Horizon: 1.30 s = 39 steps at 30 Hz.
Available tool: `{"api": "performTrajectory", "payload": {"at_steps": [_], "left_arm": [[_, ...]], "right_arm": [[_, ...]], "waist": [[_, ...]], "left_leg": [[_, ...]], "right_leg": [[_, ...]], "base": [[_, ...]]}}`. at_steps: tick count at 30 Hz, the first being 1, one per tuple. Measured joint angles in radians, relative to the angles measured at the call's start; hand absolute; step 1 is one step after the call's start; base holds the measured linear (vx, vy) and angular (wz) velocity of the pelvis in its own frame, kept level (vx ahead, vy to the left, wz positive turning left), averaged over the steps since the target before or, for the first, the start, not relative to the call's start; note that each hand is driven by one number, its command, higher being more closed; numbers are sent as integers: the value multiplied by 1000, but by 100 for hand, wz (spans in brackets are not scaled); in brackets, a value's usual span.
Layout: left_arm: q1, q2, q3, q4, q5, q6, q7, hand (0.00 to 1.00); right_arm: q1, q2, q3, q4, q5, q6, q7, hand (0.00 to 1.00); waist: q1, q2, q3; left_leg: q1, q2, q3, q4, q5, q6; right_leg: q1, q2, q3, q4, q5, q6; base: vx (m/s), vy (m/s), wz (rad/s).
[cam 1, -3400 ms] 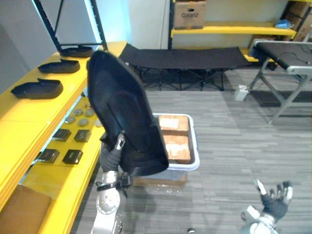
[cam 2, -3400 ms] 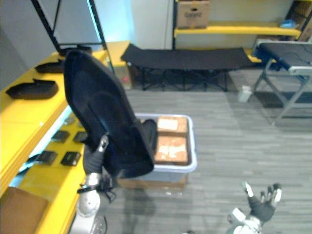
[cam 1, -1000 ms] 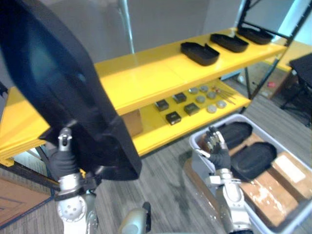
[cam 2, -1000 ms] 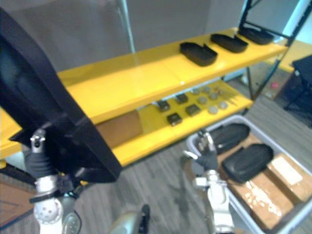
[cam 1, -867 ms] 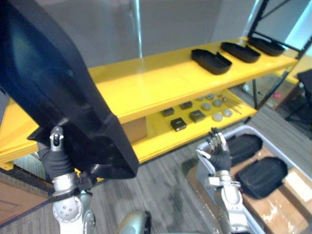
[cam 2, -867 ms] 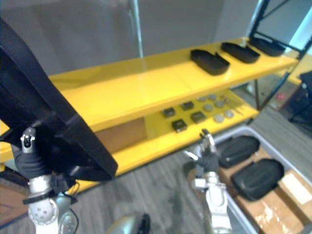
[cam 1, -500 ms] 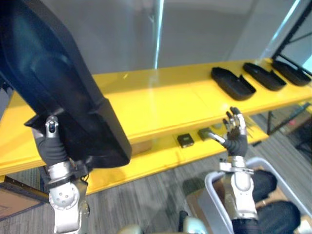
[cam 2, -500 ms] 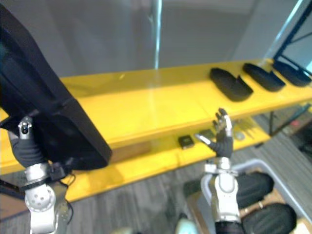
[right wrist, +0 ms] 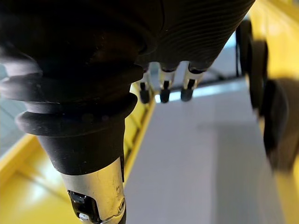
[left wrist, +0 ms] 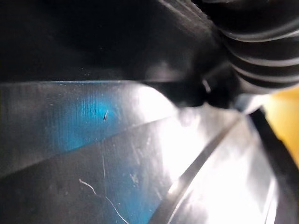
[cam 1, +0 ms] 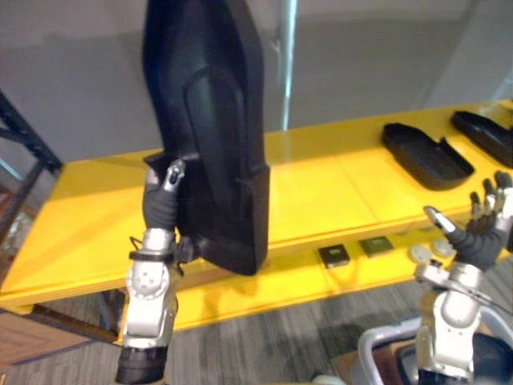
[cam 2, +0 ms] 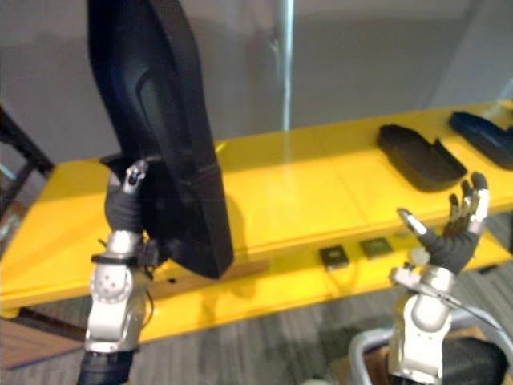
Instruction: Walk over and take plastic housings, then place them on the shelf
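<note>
Precariously, the left hand (cam 1: 163, 204) grips the tall plastic housing (cam 1: 210, 120) low down. It may topple onto the shelf (cam 1: 321, 192); the right hand (cam 1: 479, 233) is open.

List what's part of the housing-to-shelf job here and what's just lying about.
Job:
- tall black plastic housing, gripped upright in the left hand
- top yellow shelf board
- flat black plastic housings already lying on it
- right hand, open and empty

Lying about:
- small dark square blocks on the lower yellow shelf
- round grey discs beside them
</note>
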Motion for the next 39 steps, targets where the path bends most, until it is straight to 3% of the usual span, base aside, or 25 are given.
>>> {"api": "performTrajectory", "payload": {"at_steps": [3,7,11,14,17,18,20,23,27,34,37,38,39], "left_arm": [[-134,70,-2,223,-6,112,22,100],[-333,163,-3,491,-93,181,56,100],[-519,215,-83,675,-156,223,82,100],[-608,244,-116,767,-227,280,104,100],[-644,250,-114,856,-327,372,170,100],[-644,250,-114,865,-334,378,176,100],[-644,251,-111,926,-358,435,231,100],[-645,251,-107,962,-410,456,263,100],[-676,263,-94,968,-464,446,330,100],[-707,279,10,934,-480,351,459,100],[-704,277,12,928,-502,347,492,100],[-698,275,14,914,-509,347,509,0],[-697,270,17,911,-508,347,519,0]], "right_arm": [[78,32,16,0,64,-4,141,0],[163,49,63,0,96,-2,233,0],[218,48,114,2,96,8,268,0],[234,45,177,3,95,27,288,0],[259,40,214,2,96,53,295,0],[261,38,217,2,97,54,295,0],[273,24,229,1,103,66,294,0],[274,4,257,1,126,84,292,0],[280,-6,304,1,146,90,291,0],[274,-12,391,-45,172,87,265,0],[273,-19,410,-86,175,76,247,0],[273,-22,418,-95,177,66,247,0],[273,-23,424,-100,184,62,246,0]], "waist": [[-44,20,4],[-100,32,17],[-126,50,41],[-168,62,69],[-194,69,98],[-197,70,101],[-222,85,120],[-231,94,149],[-249,97,185],[-265,103,267],[-267,102,270],[-267,102,270],[-266,102,270]], "left_leg": [[28,1,57,-26,0,0],[28,2,107,-31,0,0],[38,-8,140,-28,12,14],[37,-18,157,-26,32,22],[24,-19,165,-13,61,25],[24,-19,165,-12,63,24],[12,-14,192,-12,77,21],[1,-16,214,-10,84,22],[-35,-21,218,12,84,22],[-86,-28,282,17,79,33],[-86,-28,324,12,73,53],[-86,-30,329,7,71,56],[-87,-32,330,4,71,56]], "right_leg": [[-10,14,51,-7,8,-2],[-39,32,98,-11,22,-4],[-58,30,143,4,21,-5],[-82,26,166,22,17,-10],[-116,24,198,47,12,-18],[-117,24,199,49,11,-20],[-143,32,210,64,7,-26],[-172,35,229,80,7,-26],[-223,30,245,117,6,-27],[-345,27,259,232,-37,-35],[-368,27,255,274,-55,-35],[-380,27,255,292,-60,-37],[-386,26,254,302,-63,-38]], "base": [[-29,-2,-49],[-45,-23,-37],[-48,-2,-31],[-59,-26,-21],[-45,-42,-25],[-30,-78,-13],[-56,-55,-11],[-57,-28,-16],[-85,2,-8],[-121,-2,-2],[-86,-13,4],[-58,-6,6],[-65,-7,5]]}}
